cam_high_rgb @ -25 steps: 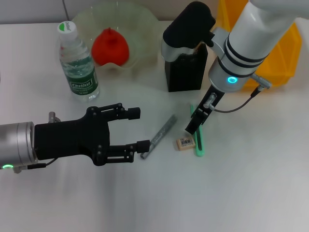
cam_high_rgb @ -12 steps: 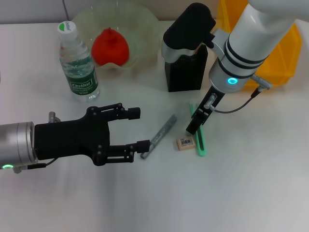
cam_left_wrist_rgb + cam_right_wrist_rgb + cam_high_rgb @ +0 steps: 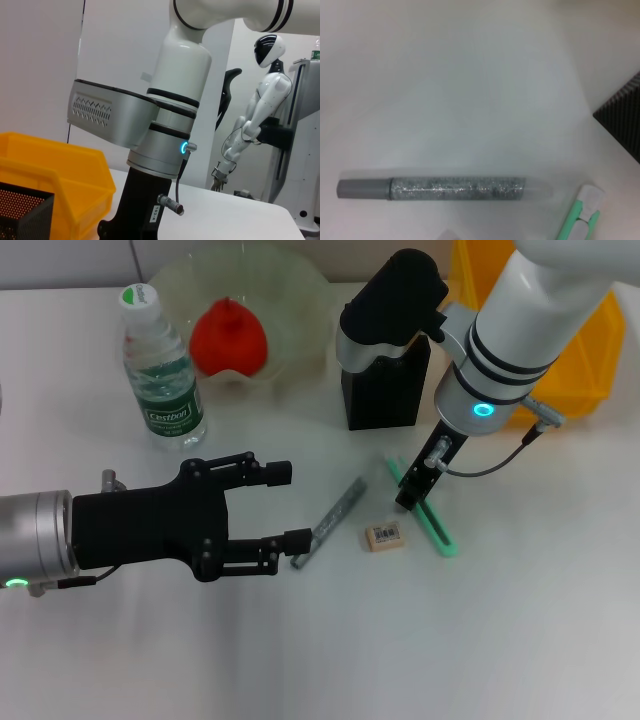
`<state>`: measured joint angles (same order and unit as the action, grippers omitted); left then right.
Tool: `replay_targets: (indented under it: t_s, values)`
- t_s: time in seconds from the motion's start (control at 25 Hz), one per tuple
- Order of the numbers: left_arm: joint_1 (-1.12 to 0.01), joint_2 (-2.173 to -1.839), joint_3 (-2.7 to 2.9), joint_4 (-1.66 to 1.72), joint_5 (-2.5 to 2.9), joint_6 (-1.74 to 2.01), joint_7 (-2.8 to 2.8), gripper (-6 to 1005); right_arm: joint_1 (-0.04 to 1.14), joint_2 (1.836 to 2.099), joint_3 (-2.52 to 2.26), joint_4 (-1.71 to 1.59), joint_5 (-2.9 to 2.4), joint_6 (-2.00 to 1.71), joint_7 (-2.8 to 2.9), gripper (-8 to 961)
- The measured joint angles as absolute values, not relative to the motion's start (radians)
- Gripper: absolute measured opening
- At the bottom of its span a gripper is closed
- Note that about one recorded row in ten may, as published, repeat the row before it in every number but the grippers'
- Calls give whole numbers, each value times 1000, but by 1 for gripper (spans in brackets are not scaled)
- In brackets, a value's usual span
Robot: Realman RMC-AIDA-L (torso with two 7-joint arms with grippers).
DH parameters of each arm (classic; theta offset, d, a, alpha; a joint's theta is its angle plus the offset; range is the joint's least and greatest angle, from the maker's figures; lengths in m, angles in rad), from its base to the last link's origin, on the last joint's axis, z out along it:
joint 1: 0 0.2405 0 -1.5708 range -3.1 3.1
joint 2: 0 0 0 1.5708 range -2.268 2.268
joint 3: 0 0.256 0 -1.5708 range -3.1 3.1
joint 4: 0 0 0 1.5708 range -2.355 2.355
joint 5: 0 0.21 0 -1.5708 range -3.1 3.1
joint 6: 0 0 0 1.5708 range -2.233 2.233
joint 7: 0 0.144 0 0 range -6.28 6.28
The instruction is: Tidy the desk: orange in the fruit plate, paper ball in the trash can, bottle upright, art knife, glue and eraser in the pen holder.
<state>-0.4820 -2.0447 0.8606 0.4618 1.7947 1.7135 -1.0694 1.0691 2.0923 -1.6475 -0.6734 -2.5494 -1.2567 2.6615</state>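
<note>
My right gripper (image 3: 410, 492) is down on the table and closing on the green art knife (image 3: 438, 532), which lies slanted in front of the black pen holder (image 3: 385, 390). The knife's tip shows in the right wrist view (image 3: 577, 220). The tan eraser (image 3: 385, 535) lies just left of the knife. The silver glue stick (image 3: 336, 513) lies left of that and also shows in the right wrist view (image 3: 455, 189). My left gripper (image 3: 288, 507) is open and empty, with its fingertips beside the glue stick's near end. The bottle (image 3: 160, 370) stands upright. The orange (image 3: 228, 337) sits in the clear fruit plate (image 3: 300, 300). The paper ball is out of view.
A yellow bin (image 3: 585, 350) stands at the back right behind my right arm, and also shows in the left wrist view (image 3: 50, 170). The pen holder's mesh corner shows in the right wrist view (image 3: 622, 125). Bare white table lies in front.
The art knife has swung: its near end moved right, away from the eraser. My right gripper stayed in place while closing. The left arm has not moved.
</note>
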Motion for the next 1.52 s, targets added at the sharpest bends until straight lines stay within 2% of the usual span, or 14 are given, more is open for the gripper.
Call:
replay_targets:
  t_s: [0.28, 1.32, 1.52]
  values:
    - [-483, -2045, 861, 463, 1795, 1713, -1071, 792, 1069, 2092, -1647, -670, -2549, -1259, 2661, 400]
    - [-486, -2045, 861, 463, 1795, 1713, -1072, 793, 1069, 2092, -1647, -660, -2549, -1271, 2665, 204]
    - [-487, -2045, 861, 463, 1795, 1713, -1072, 792, 1068, 2092, -1647, -658, -2549, -1273, 2665, 196]
